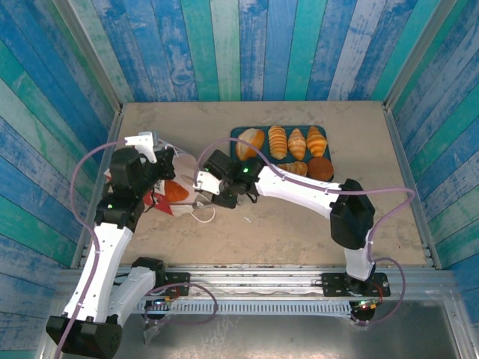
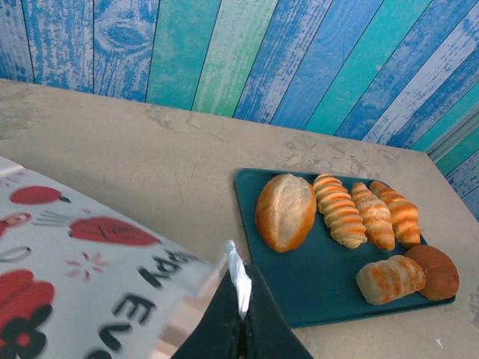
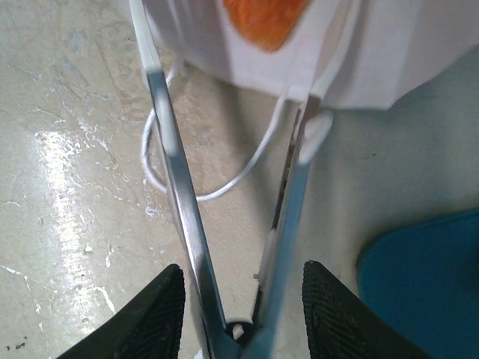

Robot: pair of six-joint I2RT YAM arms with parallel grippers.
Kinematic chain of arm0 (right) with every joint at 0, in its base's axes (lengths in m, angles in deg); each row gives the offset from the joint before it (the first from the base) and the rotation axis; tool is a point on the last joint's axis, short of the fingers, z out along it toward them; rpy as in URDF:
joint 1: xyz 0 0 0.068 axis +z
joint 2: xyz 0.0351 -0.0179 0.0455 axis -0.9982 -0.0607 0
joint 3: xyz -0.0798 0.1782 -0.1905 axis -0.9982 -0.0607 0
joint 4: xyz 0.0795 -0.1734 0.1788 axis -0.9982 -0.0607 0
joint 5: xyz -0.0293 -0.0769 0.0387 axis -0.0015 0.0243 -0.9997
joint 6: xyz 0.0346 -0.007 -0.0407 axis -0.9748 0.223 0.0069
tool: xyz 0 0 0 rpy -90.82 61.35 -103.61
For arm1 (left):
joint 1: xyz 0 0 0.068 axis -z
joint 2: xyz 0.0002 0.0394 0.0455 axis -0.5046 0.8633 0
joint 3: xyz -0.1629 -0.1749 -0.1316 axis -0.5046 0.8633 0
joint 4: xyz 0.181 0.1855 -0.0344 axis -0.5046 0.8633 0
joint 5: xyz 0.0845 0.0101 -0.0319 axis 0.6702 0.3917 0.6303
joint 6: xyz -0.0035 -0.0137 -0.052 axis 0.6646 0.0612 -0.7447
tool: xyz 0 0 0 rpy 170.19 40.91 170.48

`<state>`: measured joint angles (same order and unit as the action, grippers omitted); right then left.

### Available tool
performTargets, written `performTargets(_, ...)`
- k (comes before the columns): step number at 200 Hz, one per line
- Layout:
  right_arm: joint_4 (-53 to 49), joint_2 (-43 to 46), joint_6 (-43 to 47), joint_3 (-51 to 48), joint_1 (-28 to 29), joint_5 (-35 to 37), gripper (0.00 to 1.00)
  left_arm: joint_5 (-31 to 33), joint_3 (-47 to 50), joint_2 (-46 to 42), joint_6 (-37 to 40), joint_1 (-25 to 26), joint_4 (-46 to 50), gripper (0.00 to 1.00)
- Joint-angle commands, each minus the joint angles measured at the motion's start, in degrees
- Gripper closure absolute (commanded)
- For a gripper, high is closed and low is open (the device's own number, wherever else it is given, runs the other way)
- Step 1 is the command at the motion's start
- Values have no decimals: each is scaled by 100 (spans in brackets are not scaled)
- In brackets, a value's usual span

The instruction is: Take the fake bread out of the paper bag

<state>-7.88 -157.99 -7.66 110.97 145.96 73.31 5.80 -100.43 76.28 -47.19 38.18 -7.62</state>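
Six pastries (image 2: 285, 212) were seen on a tray (image 2: 322, 288) from the left wrist, and one pastry (image 3: 266, 19) in the right-facing paper bag (image 3: 389, 52) from the right. The left gripper (image 2: 239, 278) was clamped on the bag; the right gripper (image 3: 228, 67) was parted, holding metal tongs.

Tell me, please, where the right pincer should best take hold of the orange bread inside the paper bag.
Probably the orange bread's exposed end, coming straight in through the paper bag's open mouth, which faces the right pincer; paper covers the rest.

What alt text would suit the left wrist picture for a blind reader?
Six golden toy breads lie on a teal tray on a beige table before a blue-green plank wall. At lower left, closed jaws pinch a white paper bag with red prints.
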Motion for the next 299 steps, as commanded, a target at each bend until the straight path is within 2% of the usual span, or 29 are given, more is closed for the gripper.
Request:
performTargets(1, -192, -141, 37, 245, -28, -235, 55, -99, -161, -99, 108, 3, -140, 100)
performTargets(49, -20, -182, -158, 175, -42, -150, 57, -120, -115, -61, 94, 3, -220, 100)
performTargets(88, 106, -42, -417, -583, -121, -464, 50, -125, -25, -64, 63, 3, -242, 100)
performTargets(102, 238, -36, -465, -854, -143, -513, 44, -125, 40, -60, 43, 3, -312, 100)
performTargets(117, 205, -139, -391, -879, -148, -554, 26, -144, 57, -43, 27, 3, -319, 100)
performTargets(149, 198, -312, -45, -801, -143, -495, 20, -194, 69, -17, 27, 3, -315, 100)
performTargets(199, -75, -1000, 270, -235, -118, -73, 19, -200, 120, -51, 36, 3, -285, 100)
performTargets(252, -224, -1574, 280, 225, -110, 32, 19, -235, 126, -53, 32, 3, -352, 100)
performTargets(299, -385, -1930, 304, 387, -156, -123, 25, -263, 126, -16, 32, 5, -382, 100)
